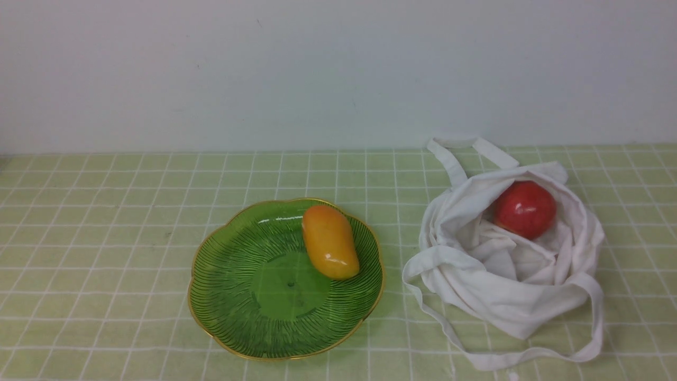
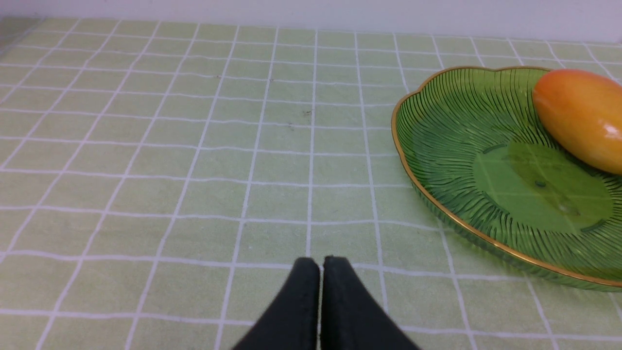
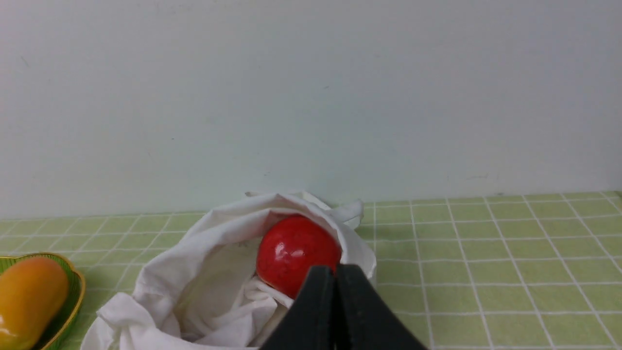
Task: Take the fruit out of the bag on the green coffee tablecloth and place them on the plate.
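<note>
The orange-yellow mango [image 1: 329,242] lies on the green glass plate [image 1: 238,296]; both also show in the left wrist view, mango [image 2: 580,116], plate [image 2: 437,126]. The red apple [image 1: 524,209] sits inside the open white bag [image 1: 502,286] on the green checked tablecloth [image 1: 106,222]. In the right wrist view the apple [image 3: 291,253] lies in the bag [image 3: 194,282] just beyond my right gripper [image 3: 335,268], which is shut and empty. My left gripper [image 2: 320,260] is shut and empty over bare cloth, beside the plate. Neither gripper shows in the front view.
A white wall [image 1: 338,69] stands right behind the cloth's far edge. One of the bag's long straps [image 1: 529,354] loops over the cloth in front of it, the other behind it. The mango at the plate's edge shows in the right wrist view [image 3: 29,301].
</note>
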`<state>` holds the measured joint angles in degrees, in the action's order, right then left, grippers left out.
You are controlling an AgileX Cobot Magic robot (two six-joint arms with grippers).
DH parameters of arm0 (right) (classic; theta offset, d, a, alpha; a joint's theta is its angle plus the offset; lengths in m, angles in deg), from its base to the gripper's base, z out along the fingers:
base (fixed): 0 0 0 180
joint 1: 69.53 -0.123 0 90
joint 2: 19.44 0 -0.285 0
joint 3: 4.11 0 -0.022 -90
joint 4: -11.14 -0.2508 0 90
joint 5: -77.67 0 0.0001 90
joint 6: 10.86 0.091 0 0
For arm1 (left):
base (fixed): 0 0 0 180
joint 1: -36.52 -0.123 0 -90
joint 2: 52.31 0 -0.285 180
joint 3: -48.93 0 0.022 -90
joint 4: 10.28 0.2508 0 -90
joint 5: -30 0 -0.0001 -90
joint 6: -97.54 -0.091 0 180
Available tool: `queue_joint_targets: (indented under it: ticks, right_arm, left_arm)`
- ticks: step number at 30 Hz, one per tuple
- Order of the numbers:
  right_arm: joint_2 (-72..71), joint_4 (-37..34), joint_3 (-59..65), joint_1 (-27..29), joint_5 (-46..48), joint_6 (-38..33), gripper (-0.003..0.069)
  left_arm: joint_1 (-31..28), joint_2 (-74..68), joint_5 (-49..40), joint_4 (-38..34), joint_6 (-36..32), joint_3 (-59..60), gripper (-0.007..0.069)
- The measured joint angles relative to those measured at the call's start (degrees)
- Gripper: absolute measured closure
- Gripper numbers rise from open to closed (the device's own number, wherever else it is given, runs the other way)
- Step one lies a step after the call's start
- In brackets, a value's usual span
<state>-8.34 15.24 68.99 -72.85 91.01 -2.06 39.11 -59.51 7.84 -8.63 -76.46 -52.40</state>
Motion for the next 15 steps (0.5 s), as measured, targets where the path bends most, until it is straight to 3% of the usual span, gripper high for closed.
queue_joint_targets:
  ticks: [15]
  right_arm:
    - [-3.8,-0.3,5.7,0.4,6.9,-1.3,0.0674]
  left_arm:
    - [0.0,0.0,0.0,0.0,0.0,0.0,0.0632]
